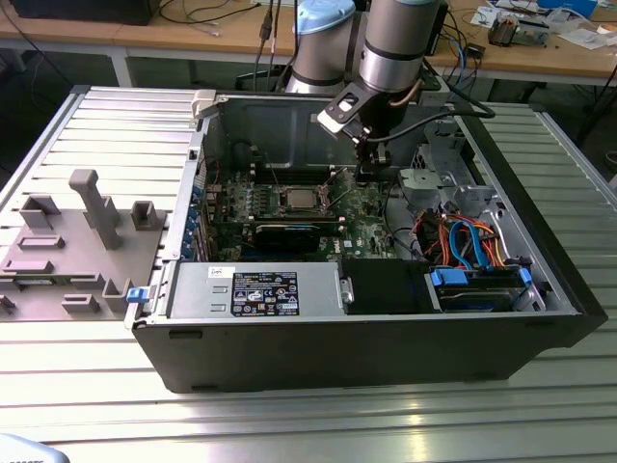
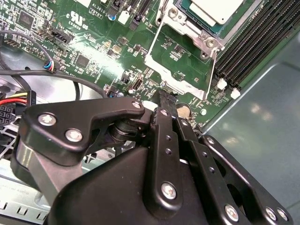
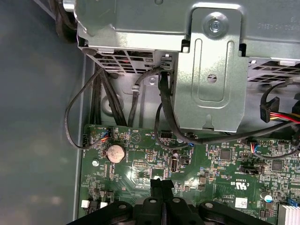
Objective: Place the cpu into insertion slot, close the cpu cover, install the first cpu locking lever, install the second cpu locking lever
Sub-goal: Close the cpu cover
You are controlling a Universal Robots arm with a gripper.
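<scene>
The cpu [image 2: 216, 8], with its silver-grey top, lies in the insertion slot [image 2: 199, 33] on the green board. In the exterior view the cpu [image 1: 299, 199] sits mid-case. The cpu cover [image 2: 161, 70], a silvery frame with a cut-out centre, is swung open and lies off the slot on the side towards my gripper. My gripper [image 2: 166, 100] hovers just above the board a short way beyond the open cover, fingers together with nothing between them. In the first wrist view the gripper [image 3: 161, 183] points at bare board near a coin battery [image 3: 115, 152]. In the exterior view the gripper [image 1: 368, 176] hangs to the right of the slot.
Long black memory slots [image 2: 253, 42] run beside the socket. Black cables [image 3: 164, 108] drape from a metal drive cage [image 3: 211, 70] close ahead of the fingers. A power supply [image 1: 255, 289] fills the case front. A grey fixture [image 1: 87, 231] stands outside the case, at the exterior view's left.
</scene>
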